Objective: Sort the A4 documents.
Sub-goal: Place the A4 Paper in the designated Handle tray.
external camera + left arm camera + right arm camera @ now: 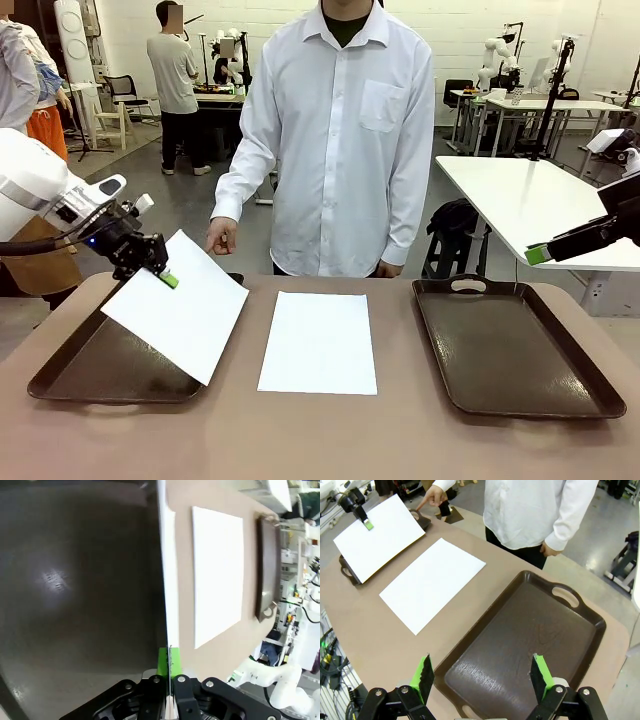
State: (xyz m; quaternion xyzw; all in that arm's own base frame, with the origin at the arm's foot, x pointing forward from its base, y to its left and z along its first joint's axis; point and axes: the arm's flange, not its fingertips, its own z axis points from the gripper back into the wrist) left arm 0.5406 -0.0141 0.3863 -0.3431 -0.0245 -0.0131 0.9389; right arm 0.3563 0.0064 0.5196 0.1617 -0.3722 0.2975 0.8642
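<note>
Left tool (167,279) pinches document (182,322) — above tray (95,372).

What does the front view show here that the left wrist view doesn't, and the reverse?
Front view: a person at the far side, one hand pointing toward the left tray, and the held sheet's tilted white face. Left wrist view: that sheet edge-on, pinched in the left gripper's shut jaws above the left tray's floor. Both: the flat sheet lying between the left tray and the right tray.
</note>
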